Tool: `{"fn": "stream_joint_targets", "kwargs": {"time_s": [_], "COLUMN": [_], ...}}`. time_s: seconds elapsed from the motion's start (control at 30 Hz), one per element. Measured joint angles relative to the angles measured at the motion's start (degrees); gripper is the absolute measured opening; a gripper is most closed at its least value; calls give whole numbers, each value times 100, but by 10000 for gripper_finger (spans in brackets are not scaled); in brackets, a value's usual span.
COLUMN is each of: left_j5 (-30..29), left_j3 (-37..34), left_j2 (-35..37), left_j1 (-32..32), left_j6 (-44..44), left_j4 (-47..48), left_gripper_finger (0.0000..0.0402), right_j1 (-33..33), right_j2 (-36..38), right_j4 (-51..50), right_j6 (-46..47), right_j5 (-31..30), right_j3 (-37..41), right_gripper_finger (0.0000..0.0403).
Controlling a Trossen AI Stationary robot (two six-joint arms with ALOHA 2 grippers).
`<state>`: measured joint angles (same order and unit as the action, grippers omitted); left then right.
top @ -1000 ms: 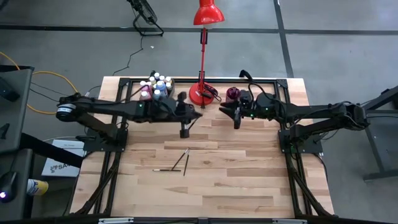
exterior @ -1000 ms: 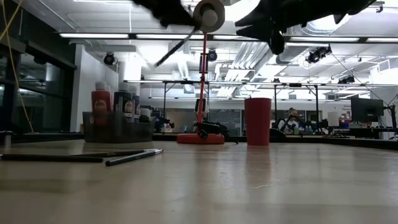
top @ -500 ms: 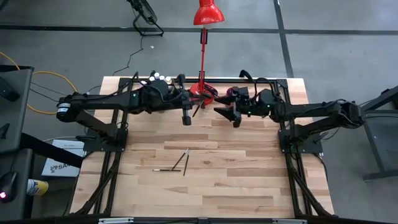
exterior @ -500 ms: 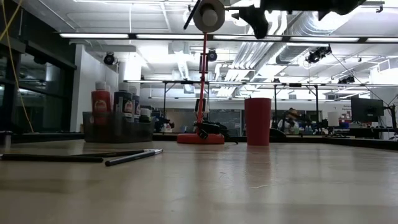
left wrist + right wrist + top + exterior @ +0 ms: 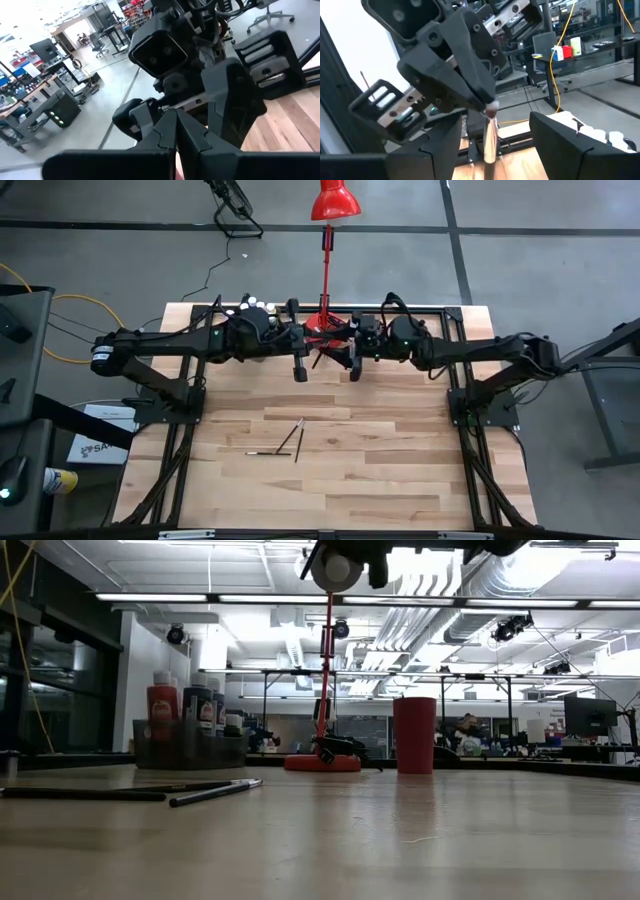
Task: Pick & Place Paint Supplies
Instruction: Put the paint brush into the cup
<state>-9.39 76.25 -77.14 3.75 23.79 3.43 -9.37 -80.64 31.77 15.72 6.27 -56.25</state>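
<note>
Paintbrush (image 5: 490, 135), light and stiff, pinched by left gripper (image 5: 318, 352) near frame centre; right gripper (image 5: 352, 360) open around its ferrule.

Grey floor (image 5: 520, 270) seen around light wood table (image 5: 400, 470), crossed by dark lines. Red lamp (image 5: 334, 200) stood at table's far edge. Long ceiling strip lights (image 5: 200, 597) lit overhead. Desks, monitor (image 5: 585, 716), possibly seated person, glimpsed beyond.

Overhead camera straight down, low camera level across the table (image 5: 400, 480), wrist cameras close, facing each other.
</note>
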Motion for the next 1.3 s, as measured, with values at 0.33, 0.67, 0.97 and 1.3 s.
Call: {"fn": "stream_joint_targets", "kwargs": {"time_s": [0.33,0.67,0.97,1.3], "left_j5": [103,87,-640,-1806], "left_j3": [0,0,4,2], "left_j2": [2,7,196,608], "left_j1": [0,2,0,0], "left_j6": [-2,276,568,-171], "left_j4": [-31,27,840,2913], "left_gripper_finger": [0,9,150,222], "right_j1": [0,-44,-317,-1051], "right_j2": [-31,-31,463,879], "right_j4": [-239,-283,-1627,-3199], "right_j6": [-61,-54,-160,61], "right_j5": [-32,137,-1315,-3513], "right_j3": [-33,-33,-31,307], "right_gripper_finger": [114,18,18,18]}}
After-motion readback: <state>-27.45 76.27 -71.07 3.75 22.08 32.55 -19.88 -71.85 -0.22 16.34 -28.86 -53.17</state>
